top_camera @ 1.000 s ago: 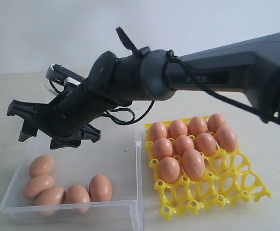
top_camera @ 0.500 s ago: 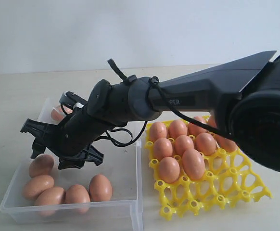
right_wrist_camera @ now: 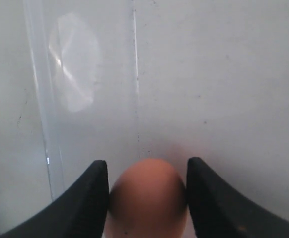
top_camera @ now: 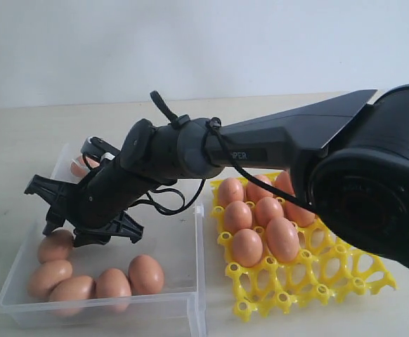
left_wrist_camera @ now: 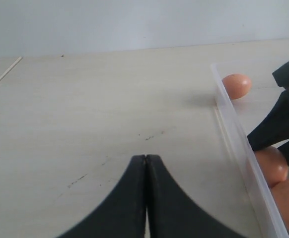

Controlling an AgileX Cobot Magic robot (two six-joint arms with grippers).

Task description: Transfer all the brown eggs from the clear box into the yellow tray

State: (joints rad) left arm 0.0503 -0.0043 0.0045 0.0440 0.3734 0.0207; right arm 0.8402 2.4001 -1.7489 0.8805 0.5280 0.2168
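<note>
My right gripper (top_camera: 64, 235) reaches across the middle into the clear box (top_camera: 176, 246). It stands open low over a brown egg (top_camera: 55, 246) at the box's left side. In the right wrist view that egg (right_wrist_camera: 147, 198) lies between the two fingers, which stand close on either side of it. Several more brown eggs (top_camera: 113, 284) lie along the box's near wall, and one (top_camera: 78, 167) lies at its far corner. The yellow tray (top_camera: 317, 281) holds several eggs (top_camera: 268, 210) in its far cups. My left gripper (left_wrist_camera: 146, 157) is shut and empty over bare table beside the box.
The tray's near cups (top_camera: 289, 295) hold nothing. The box's clear wall (left_wrist_camera: 234, 129) runs between my left gripper and the eggs. My right arm (top_camera: 275, 147) stretches over the far eggs of the tray. Pale tabletop (left_wrist_camera: 95, 109) lies to the left of the box.
My right gripper has come down and slightly left into the box, from above its rim to straddling the leftmost egg. The box and the eggs at its left side have shifted slightly left and nearer; the tray has not moved.
</note>
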